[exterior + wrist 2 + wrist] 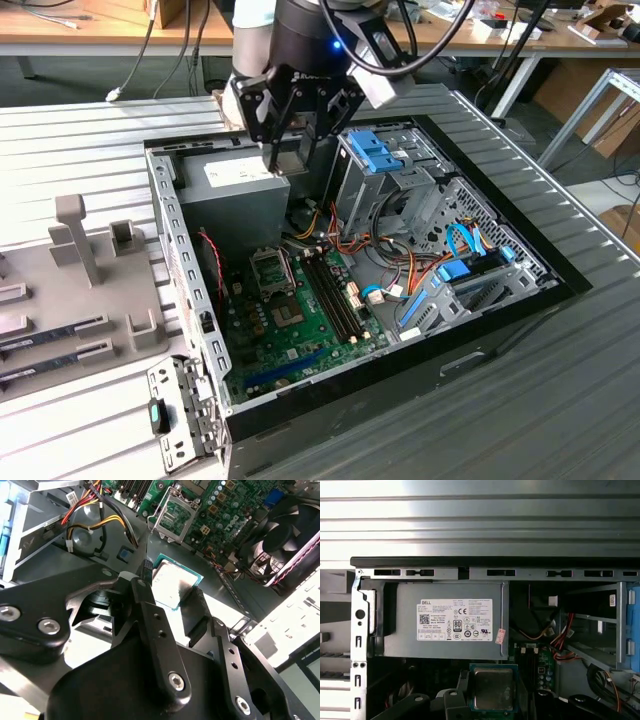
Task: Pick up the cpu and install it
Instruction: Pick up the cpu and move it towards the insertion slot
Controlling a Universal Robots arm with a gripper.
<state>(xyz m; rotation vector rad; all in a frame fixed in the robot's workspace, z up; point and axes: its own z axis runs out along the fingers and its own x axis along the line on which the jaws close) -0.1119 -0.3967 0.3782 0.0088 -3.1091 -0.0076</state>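
Evidently the gripper (171, 583) pinches the cpu (493, 688) by opposite edges, seemingly level, so it should travel flat and square to the open socket (175, 516).

Tabletop (100, 130): grey metal with long ribs, running flat under everything.
Computer case (480, 340): lying on its side in the middle, with its top side open.
Grey holder (40, 260): sitting at the exterior view's left, just beside the case.
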